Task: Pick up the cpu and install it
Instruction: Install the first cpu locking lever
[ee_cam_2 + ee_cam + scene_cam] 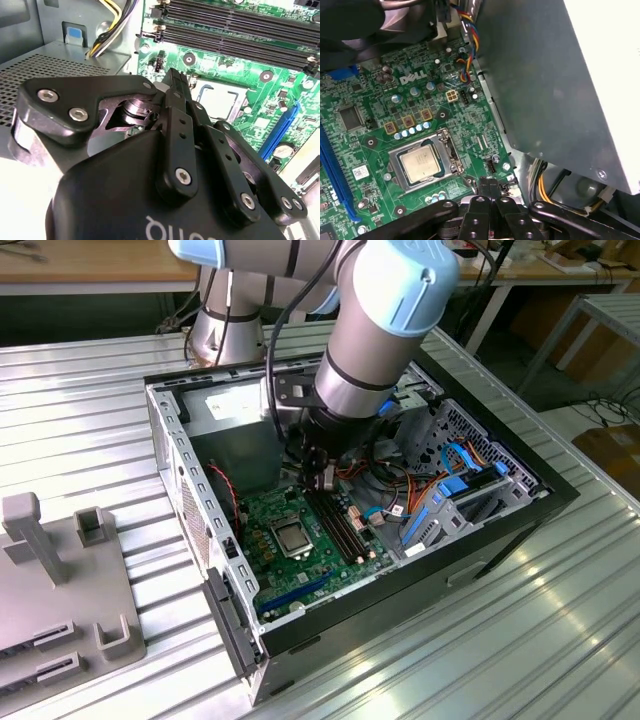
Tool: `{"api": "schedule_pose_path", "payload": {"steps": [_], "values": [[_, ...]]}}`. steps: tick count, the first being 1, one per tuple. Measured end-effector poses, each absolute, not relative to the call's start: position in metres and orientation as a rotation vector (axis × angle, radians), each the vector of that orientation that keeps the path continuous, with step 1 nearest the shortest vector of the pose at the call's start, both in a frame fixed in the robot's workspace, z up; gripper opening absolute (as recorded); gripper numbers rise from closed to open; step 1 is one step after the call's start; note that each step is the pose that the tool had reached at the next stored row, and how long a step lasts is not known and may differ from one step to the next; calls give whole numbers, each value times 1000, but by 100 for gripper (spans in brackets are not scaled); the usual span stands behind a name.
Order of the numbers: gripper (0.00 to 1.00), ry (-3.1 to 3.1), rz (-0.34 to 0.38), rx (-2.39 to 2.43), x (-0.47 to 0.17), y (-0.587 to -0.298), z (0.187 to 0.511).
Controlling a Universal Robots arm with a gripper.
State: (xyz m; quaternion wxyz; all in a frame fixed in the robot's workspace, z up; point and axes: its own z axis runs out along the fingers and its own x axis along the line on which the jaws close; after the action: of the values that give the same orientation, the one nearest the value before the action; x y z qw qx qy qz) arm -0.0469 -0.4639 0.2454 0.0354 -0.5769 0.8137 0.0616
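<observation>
The cpu [421,164] lies flat in the silver socket frame [451,155] on the green motherboard [375,125], its plain metal top facing up, and the gripper [489,186] hangs just beside the frame with nothing in it, fingers pressed together tip to tip. In the first wrist view the chip sits to one side of the closed fingertips, beyond the frame's edge, so the gap between tips and chip is a short sideways one across the board and not a drop straight down; the chip is square, so it gives no long axis to line up with. In the second wrist view the gripper [175,82] blocks part of the cpu [219,100], leaving a pale corner visible past the finger links. In the exterior view the arm [375,330] reaches down into the open computer case [190,490], and the cpu [293,537] shows clear of it, next to the long black memory slots [335,525]. Whether the frame is latched over the chip is hard to make out (its lever is too fine to read)
</observation>
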Motion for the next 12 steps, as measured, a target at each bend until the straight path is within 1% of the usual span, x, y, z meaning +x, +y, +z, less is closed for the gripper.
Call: {"api": "schedule_pose_path", "payload": {"steps": [12], "values": [[11,2426,178,-1859,-49,-478,246]]}}
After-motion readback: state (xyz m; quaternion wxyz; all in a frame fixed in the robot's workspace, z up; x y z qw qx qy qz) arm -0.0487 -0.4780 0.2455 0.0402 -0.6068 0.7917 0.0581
